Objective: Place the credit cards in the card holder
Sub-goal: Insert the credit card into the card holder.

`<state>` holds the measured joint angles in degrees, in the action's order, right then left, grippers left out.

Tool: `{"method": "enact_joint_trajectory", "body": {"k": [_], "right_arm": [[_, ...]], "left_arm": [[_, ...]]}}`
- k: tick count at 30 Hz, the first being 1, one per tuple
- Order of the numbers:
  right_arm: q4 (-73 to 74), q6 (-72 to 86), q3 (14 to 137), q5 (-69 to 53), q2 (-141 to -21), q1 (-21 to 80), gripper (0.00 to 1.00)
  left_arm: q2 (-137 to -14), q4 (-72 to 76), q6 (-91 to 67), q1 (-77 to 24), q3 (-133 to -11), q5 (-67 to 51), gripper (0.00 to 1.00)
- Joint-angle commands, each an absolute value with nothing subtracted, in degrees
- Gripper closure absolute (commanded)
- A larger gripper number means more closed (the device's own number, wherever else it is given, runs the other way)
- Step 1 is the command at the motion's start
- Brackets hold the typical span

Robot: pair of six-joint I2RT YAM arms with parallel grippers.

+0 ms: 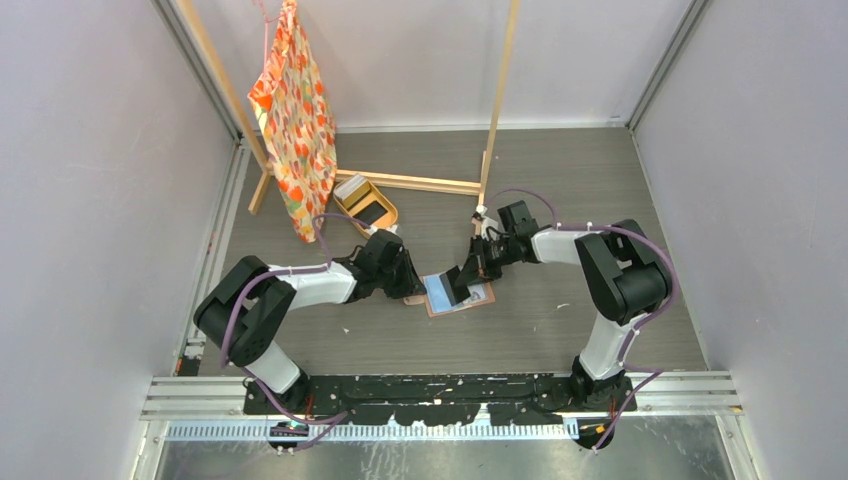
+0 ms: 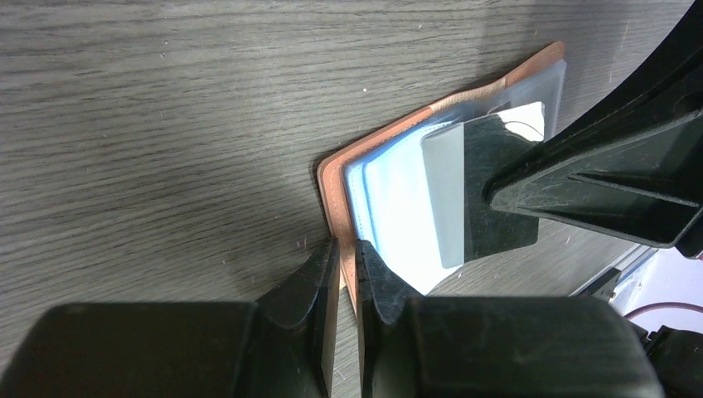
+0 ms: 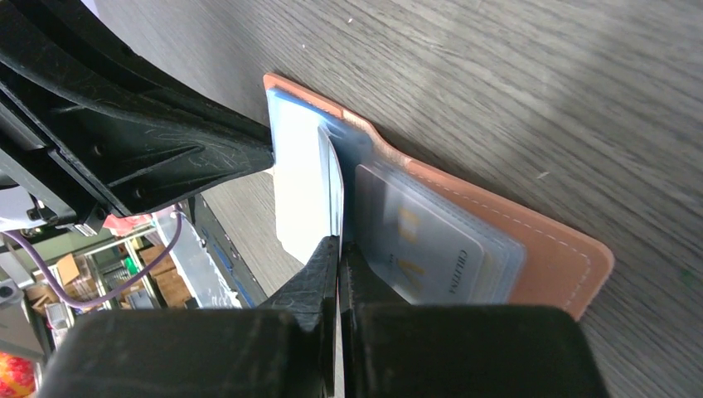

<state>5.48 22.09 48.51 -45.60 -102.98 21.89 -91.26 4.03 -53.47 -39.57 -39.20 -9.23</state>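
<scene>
Card holder [image 1: 462,297] lies open on the table [image 1: 560,200] between the two arms, glossy pockets up. Left gripper [image 2: 344,269] is nipped almost shut on the leather edge, pinning it. Right gripper [image 3: 338,249] is clamped tight on one grey-and-black card [image 2: 477,191], held over the clear pockets; can't tell if its edge is under the plastic. A neighbouring pocket already holds a pocketed card [image 3: 423,245]. More cards sit in the tan tray [image 1: 392,213], well apart. To seat this one well, I'd judge: square it to the slot, slide low and flat, let the left pinch take the push, and release only once it's mostly in
</scene>
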Motion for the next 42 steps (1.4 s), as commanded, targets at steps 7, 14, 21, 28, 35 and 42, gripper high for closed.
{"method": "enact_joint_trajectory", "body": {"k": [7,14,21,28,35,42], "right_arm": [[7.7,19.1,49.5,-41.8,-102.4,23.9,0.88],[13.0,14.2,52.2,-41.2,-101.4,24.0,0.8],[17.2,10.9,54.6,-40.6,-100.9,24.1,0.73],[20.9,7.6,56.4,-39.1,-98.8,24.6,0.67],[26.5,3.4,59.5,-37.9,-98.6,26.0,0.61],[32.6,0.3,62.7,-36.5,-100.1,26.7,0.56]], "left_arm": [[-92.1,6.5,-52.8,-40.2,-37.8,-11.0,0.86],[-90.0,8.9,-52.8,-40.2,-35.9,-10.6,0.85],[-88.1,11.4,-52.4,-40.2,-34.1,-11.0,0.84],[-86.8,13.5,-52.1,-40.2,-32.9,-11.4,0.84],[-85.4,16.6,-51.9,-40.2,-31.5,-12.6,0.84],[-84.3,20.1,-51.5,-40.2,-30.4,-13.8,0.83]]}}
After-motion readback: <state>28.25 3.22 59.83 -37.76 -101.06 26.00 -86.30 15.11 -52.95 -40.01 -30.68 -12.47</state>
